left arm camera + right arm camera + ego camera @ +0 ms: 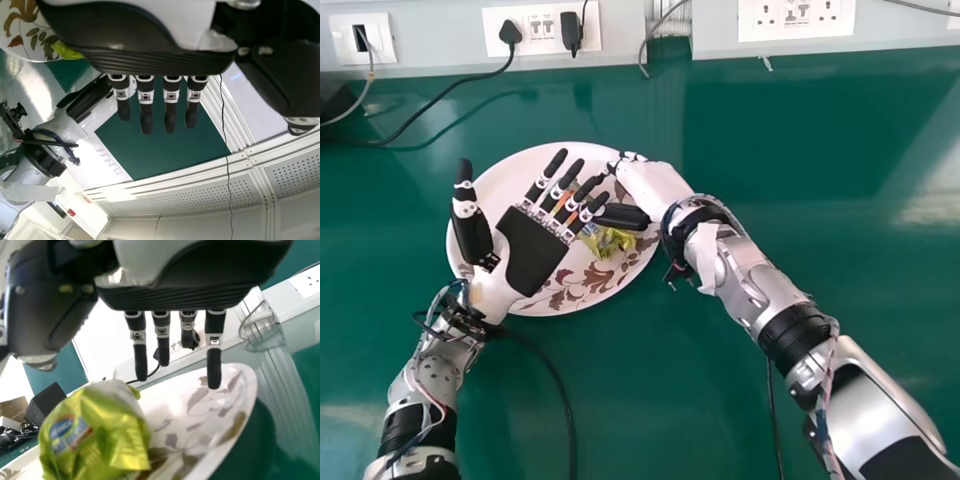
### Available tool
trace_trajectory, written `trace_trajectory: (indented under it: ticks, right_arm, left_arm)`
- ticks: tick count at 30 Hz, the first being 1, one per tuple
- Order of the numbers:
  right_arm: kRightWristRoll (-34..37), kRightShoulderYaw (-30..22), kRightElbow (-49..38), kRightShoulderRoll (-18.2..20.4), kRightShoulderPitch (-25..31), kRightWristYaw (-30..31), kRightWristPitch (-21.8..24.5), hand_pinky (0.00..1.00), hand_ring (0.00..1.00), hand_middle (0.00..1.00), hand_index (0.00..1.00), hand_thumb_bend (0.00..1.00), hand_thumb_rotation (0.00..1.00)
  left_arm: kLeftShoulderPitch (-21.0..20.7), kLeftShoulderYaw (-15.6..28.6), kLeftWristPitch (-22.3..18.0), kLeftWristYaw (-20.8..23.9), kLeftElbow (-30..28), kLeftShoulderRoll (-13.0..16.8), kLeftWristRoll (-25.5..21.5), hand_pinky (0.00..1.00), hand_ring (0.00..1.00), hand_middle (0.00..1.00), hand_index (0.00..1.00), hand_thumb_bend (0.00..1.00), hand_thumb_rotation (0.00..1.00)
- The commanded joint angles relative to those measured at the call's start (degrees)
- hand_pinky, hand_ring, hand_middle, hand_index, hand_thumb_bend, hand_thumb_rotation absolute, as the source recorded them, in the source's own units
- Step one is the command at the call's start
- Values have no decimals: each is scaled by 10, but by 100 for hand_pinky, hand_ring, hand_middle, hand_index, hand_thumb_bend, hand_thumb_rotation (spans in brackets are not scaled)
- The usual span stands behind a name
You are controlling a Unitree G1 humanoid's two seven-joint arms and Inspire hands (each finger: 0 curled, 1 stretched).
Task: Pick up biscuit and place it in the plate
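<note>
My left hand is over the left part of the plate, palm up with straight fingers. My right hand is at the plate's right edge, its fingers reaching toward the left hand's fingertips. The crumpled yellow-green biscuit packet shows over the plate's right half, partly covered by both hands; whether it rests on the plate I cannot tell. In the left wrist view the left hand has extended fingers. In the right wrist view the right hand has straight fingers, with the packet near its thumb side.
The green table surrounds the plate. Wall sockets line the back edge, with a black cable running over the table at the back left. Another dark cable curves beside the left forearm.
</note>
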Motion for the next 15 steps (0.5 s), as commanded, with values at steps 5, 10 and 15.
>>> trace_trajectory:
  ticks: [5, 10, 15]
  right_arm:
    - [2, -7, -24, -5, 13, -5, -2, 50, 76, 91, 76, 91, 29]
    - [1, -9, -47, -17, 18, 5, 0, 51, 77, 92, 77, 95, 31]
    - [10, -22, -70, -25, 27, 0, -4, 51, 76, 93, 78, 97, 31]
  left_arm:
    - [-10, 0, 9, -20, 17, 6, -5, 91, 86, 88, 90, 97, 70]
    - [-13, 5, 16, -27, 23, 7, -9, 92, 87, 89, 92, 96, 75]
    - [-14, 7, 17, -33, 27, 6, -10, 90, 85, 89, 93, 99, 79]
